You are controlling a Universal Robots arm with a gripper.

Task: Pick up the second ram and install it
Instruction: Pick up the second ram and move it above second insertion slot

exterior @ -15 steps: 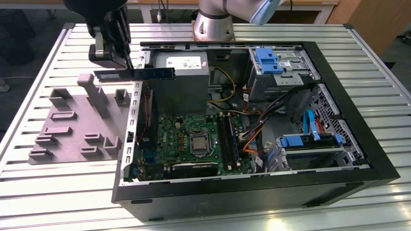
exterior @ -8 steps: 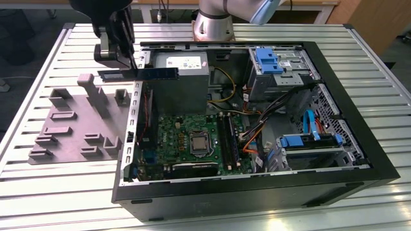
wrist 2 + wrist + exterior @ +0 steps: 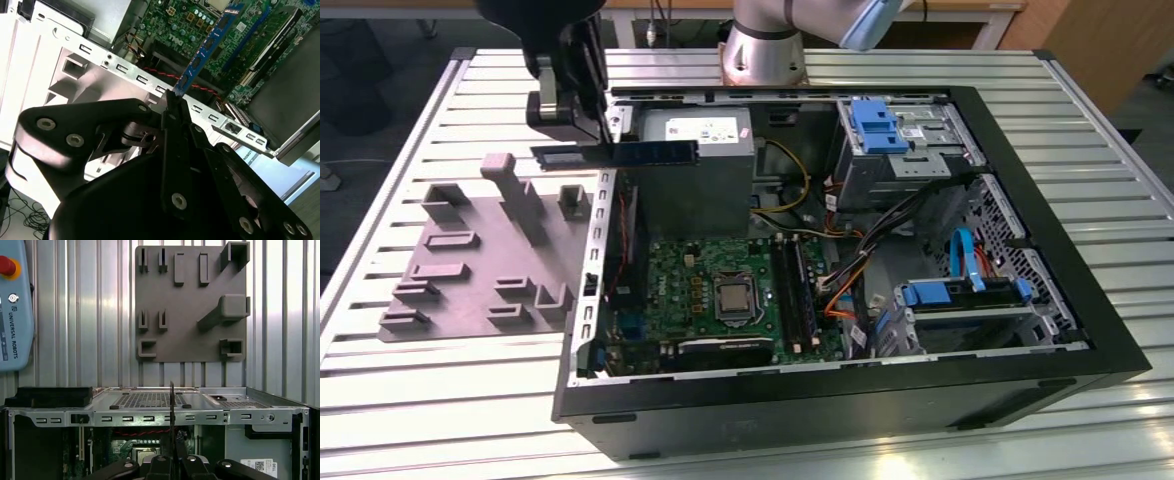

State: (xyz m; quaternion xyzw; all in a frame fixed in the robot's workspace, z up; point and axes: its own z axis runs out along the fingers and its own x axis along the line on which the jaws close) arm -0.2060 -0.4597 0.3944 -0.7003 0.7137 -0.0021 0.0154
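The ram stick (image 3: 640,153) is gripped tight between the gripper's (image 3: 596,140) fingers and held level in the air. In the exterior view it is seen over the left wall of the open computer case (image 3: 1091,290), between the grey tray (image 3: 480,265) and the power supply (image 3: 700,175). It is carried well above the green motherboard (image 3: 680,280).

The arm (image 3: 765,45) is a silver-grey metal cylinder with a pale blue cap (image 3: 870,20), at the top middle of the exterior view. The gripper (image 3: 173,100) is matt black: flat linked bars with rounded ends, joined by silver screws (image 3: 179,201).
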